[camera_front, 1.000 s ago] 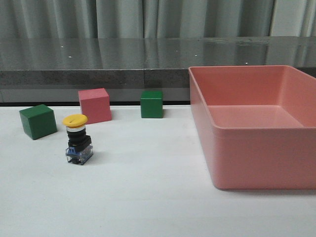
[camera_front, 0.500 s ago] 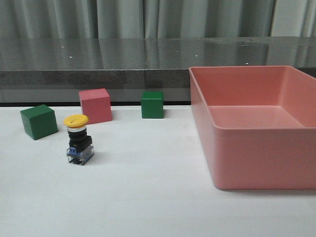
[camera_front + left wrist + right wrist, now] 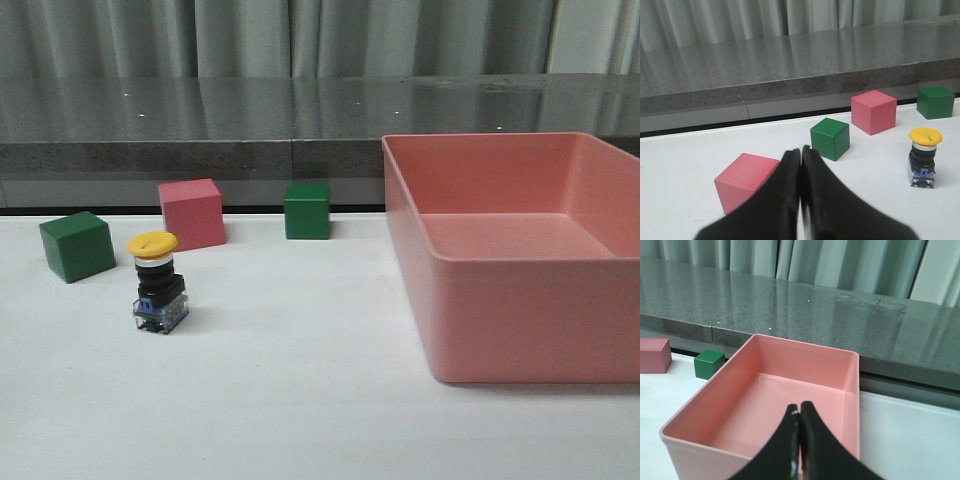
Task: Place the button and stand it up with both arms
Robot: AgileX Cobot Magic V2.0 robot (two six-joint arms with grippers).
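Yellow-capped button (image 3: 158,287) stands upright on the white desk (image 3: 300,400), at 9 o'clock from the pink bin (image 3: 520,300); left pincer (image 3: 801,155) and right pincer (image 3: 799,412) both pressed together, empty

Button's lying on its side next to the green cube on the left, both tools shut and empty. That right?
Not quite: the button is standing upright on its clear base, yellow cap on top, as the front view shows. The rest holds: it is near the green cube on the left, and the left tool and right tool are both shut and empty.
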